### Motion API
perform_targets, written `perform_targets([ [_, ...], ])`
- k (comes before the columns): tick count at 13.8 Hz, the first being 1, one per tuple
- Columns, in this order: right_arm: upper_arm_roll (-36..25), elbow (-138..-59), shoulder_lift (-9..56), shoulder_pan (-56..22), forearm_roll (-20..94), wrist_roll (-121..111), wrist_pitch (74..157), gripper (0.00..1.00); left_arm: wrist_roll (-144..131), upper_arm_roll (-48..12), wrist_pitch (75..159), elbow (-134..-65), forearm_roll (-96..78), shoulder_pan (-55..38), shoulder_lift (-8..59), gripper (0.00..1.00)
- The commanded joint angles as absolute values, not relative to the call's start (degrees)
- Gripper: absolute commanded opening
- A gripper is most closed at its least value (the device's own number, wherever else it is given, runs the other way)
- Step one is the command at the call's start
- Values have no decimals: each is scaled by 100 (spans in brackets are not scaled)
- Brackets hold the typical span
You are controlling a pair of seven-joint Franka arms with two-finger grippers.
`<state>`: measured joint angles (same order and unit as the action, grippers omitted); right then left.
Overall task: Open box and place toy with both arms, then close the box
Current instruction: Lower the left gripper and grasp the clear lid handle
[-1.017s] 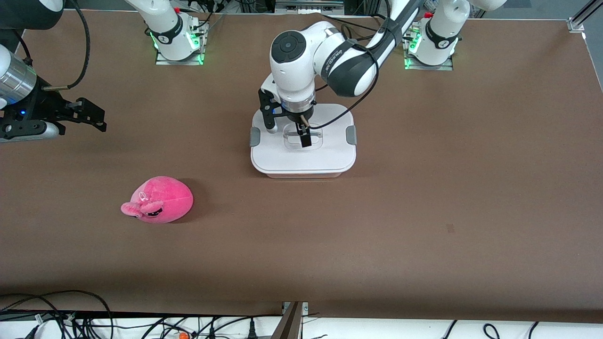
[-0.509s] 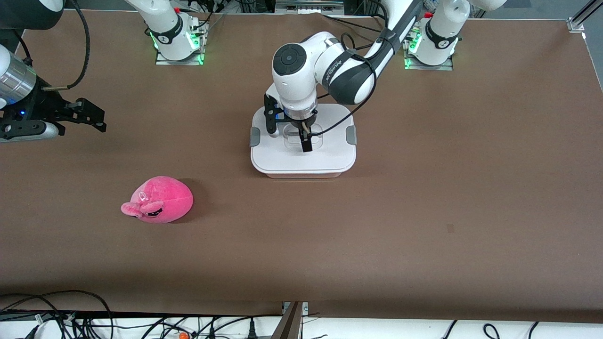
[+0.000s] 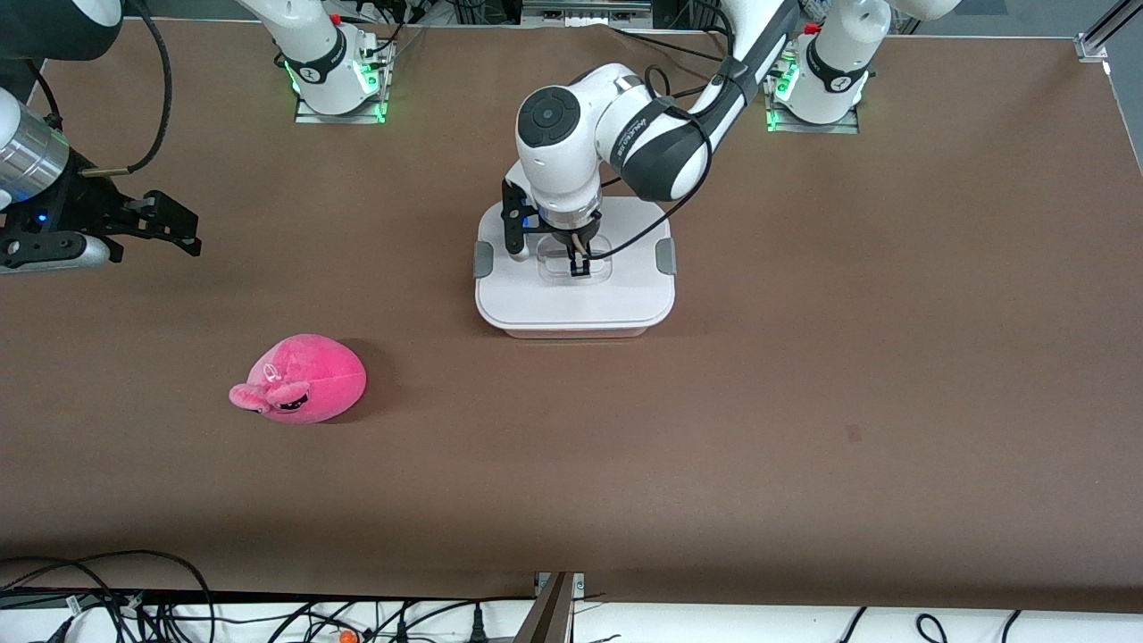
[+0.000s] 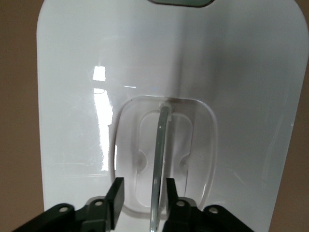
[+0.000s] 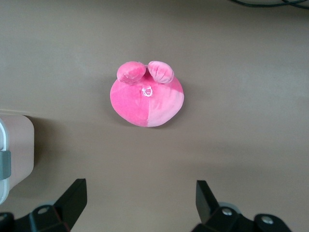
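Note:
The box (image 3: 576, 299) stands closed in the middle of the table, its white lid carrying grey side clips and a clear recessed handle (image 3: 576, 259). My left gripper (image 3: 579, 264) is down in that recess. In the left wrist view the left gripper (image 4: 143, 193) is open, its fingers (image 4: 116, 193) on either side of the clear handle bar (image 4: 161, 140), with a gap showing. The pink plush toy (image 3: 304, 382) lies on the table nearer the front camera, toward the right arm's end. My right gripper (image 3: 183, 228) is open and empty, up in the air; its wrist view shows the toy (image 5: 147, 99) below.
The brown table (image 3: 804, 357) is bare around the box and toy. A corner of the box (image 5: 17, 145) shows at the edge of the right wrist view. Cables lie along the table's front edge (image 3: 268, 616).
My left gripper has come down onto the lid, and its fingers now sit in the handle recess. The right arm has barely shifted. The toy and box have not moved.

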<state>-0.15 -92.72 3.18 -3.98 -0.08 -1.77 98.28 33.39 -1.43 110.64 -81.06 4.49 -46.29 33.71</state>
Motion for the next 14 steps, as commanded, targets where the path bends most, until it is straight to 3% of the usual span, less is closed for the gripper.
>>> perform_targets([
  [1, -9, -9193, 343, -396, -9, -167, 9826, 100, 3200, -114, 11109, -8086, 457, -4667, 3375, 0],
  [9, -9, -9228, 351, -387, 0, -167, 9853, 100, 3208, -123, 11031, -7998, 440, -4667, 3226, 0],
  [14, -9, -9246, 352, -387, 9, -167, 9879, 100, 3182, -202, 10451, -7700, 431, -4649, 3138, 0],
])
